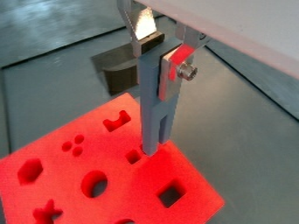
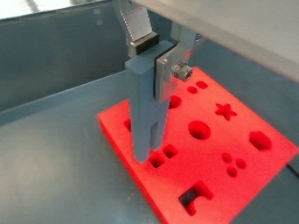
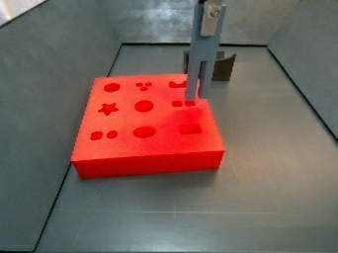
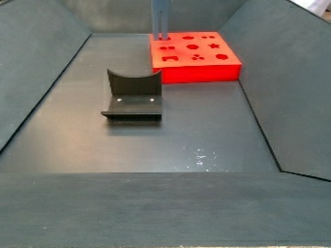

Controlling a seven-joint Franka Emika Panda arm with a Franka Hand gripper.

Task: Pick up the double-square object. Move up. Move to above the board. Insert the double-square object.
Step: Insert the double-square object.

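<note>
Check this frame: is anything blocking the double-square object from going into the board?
Nothing visible does. The end effector holds the double-square object upright over the board, its lower end at the paired square cut-outs. The fixture stands well aside.

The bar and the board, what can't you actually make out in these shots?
- Bar tip: above the board beside the paired square cut-outs in both wrist views; exact gap to the board not clear.
- Gripper: cut off by the top edge in a side view; jaws hidden there.
- In a side view, the bar is small and cropped at the top.
- Fixture: partly hidden behind the bar in a wrist view.
</note>
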